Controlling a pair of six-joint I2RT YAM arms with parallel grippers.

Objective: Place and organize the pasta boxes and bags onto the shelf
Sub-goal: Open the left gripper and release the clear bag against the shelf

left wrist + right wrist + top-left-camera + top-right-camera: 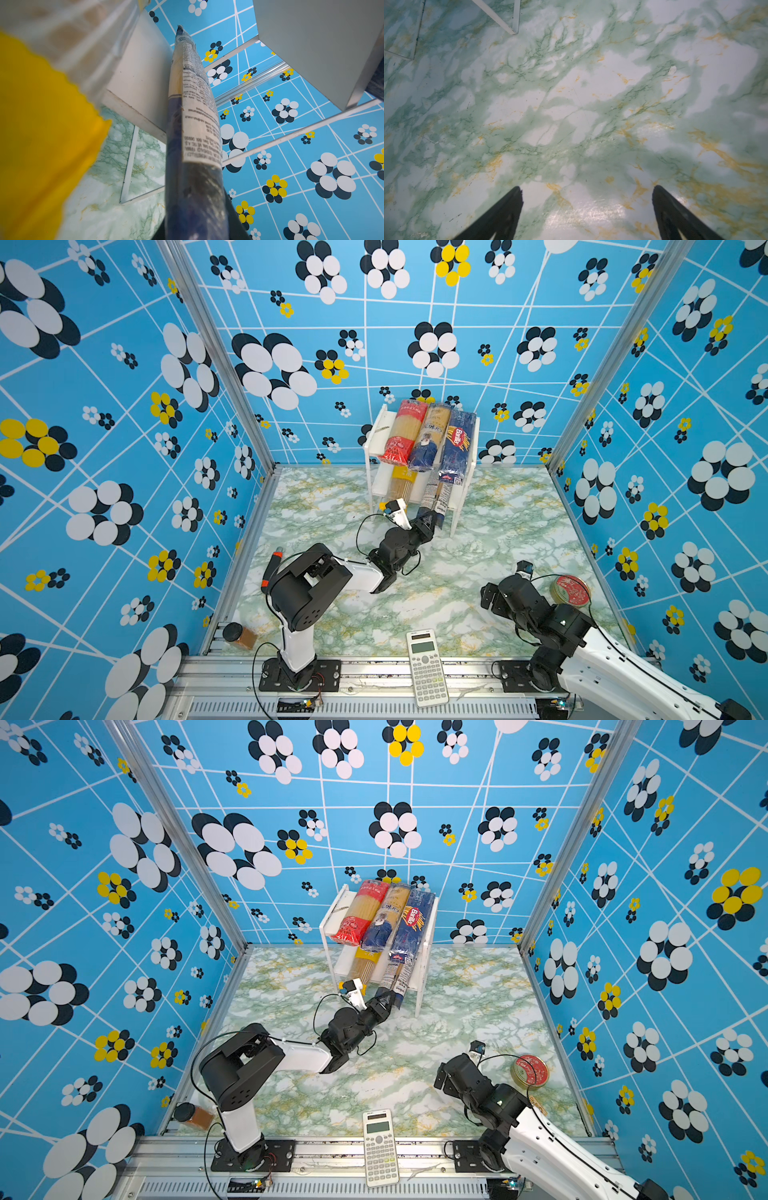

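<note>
The white two-tier shelf point(376, 435) point(332, 915) stands at the back of the table. On its upper board lie a red-ended clear bag point(403, 433), a navy-ended clear bag point(430, 439) and the dark blue Barilla box point(457, 443), side by side. The lower board holds a yellow bag point(402, 483) point(41, 145). Beside it a second navy-ended bag point(434, 493) point(193, 124) slants up onto the lower board, its near end in my shut left gripper point(432, 519) point(195, 228). My right gripper point(488, 595) point(587, 187) hangs open over bare table, holding nothing.
A white calculator point(426, 668) lies at the front edge. A round red tin point(570, 591) sits by the right arm. At the left are a dark-lidded jar point(239, 635) and a black-and-orange utility knife point(271, 570). Shelf legs point(513, 20) stand ahead of the right gripper.
</note>
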